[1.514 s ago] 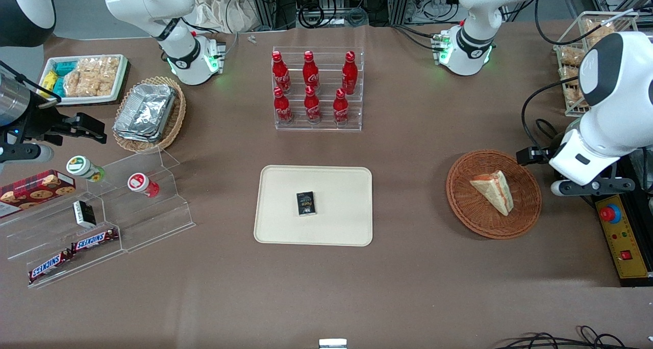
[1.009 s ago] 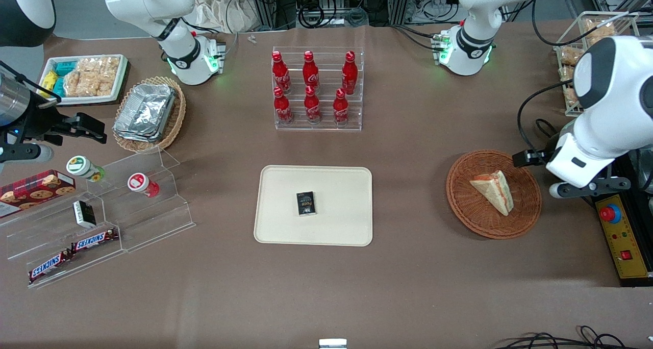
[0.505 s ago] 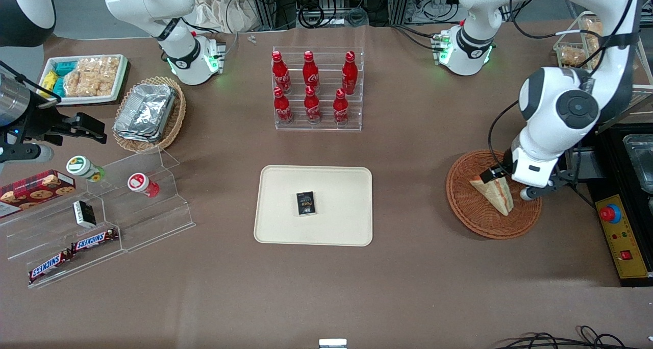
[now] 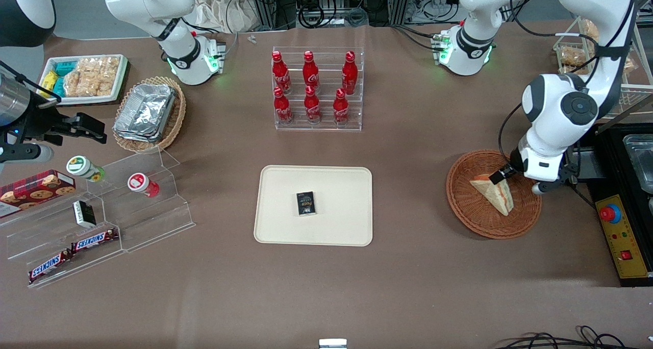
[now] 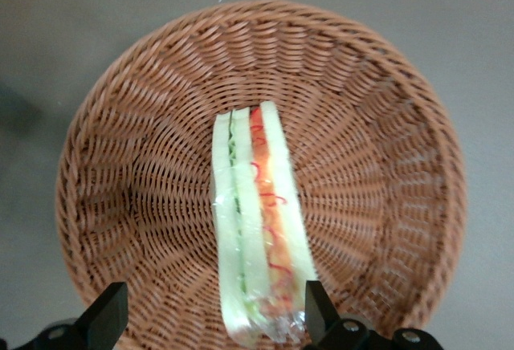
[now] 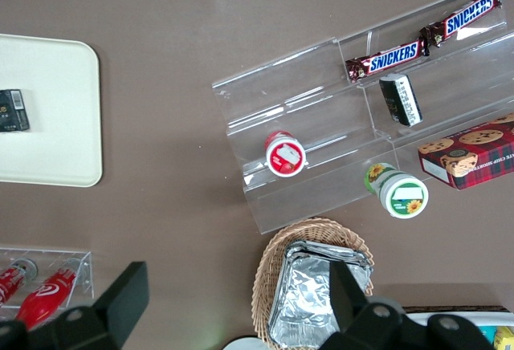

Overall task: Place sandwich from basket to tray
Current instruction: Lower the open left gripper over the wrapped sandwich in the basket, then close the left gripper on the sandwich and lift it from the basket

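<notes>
I see the clear-wrapped triangular white-bread sandwich (image 5: 259, 238) lying in the round reddish-brown wicker basket (image 5: 385, 125), directly below my gripper (image 5: 210, 322), between its 2 spread fingers. The flat cream rectangular tray (image 4: 336, 185) sits well apart from it.

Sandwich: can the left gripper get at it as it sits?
Probably yes. The gripper hangs open above the sandwich, a finger on either side, and nothing else lies in the basket.

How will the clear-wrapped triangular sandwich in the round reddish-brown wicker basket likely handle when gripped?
The clear-wrapped triangular sandwich is soft white bread, so it will probably squash under a firm squeeze. Its glossy film may be slippery. It stands on edge in the round reddish-brown wicker basket, so the open gripper straddling it might tip it.
</notes>
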You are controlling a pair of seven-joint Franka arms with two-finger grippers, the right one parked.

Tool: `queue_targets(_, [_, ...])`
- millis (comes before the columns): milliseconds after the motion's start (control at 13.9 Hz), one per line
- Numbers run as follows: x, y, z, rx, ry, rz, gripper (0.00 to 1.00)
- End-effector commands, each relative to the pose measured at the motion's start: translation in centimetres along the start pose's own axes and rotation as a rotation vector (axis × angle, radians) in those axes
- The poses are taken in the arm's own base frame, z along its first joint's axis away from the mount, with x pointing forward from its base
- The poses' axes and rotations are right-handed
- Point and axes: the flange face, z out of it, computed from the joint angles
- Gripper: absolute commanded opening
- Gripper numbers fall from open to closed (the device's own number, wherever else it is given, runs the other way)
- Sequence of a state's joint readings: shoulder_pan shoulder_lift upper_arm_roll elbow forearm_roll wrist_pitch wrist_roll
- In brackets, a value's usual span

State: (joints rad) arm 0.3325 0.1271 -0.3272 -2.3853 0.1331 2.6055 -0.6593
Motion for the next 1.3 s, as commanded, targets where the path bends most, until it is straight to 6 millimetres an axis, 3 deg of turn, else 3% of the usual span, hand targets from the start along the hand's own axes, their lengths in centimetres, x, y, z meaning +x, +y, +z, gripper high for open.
queue_targets(0, [0.1, -0.8, 1.8, -0.022, 0.0, -0.05, 0.99])
queue_targets(144, [0.2, -0.8, 2.6, -0.029, -0.007, -0.074, 1.0])
queue_targets(360, [1.1, -0.2, 0.9, -0.032, 0.016, -0.066, 0.99])
queue_targets(577, [5.1, 2.0, -3.3, 0.042, -0.056, -0.07, 0.99])
queue_targets(649, [6.0, 2.5, -3.7, 0.059, -0.087, -0.072, 0.99])
queue_targets(937, [5.6, 2.5, -1.8, 0.039, -0.087, -0.083, 0.99])
queue_targets(1225, [3.9, 1.9, 1.5, 0.012, -0.082, -0.103, 0.99])
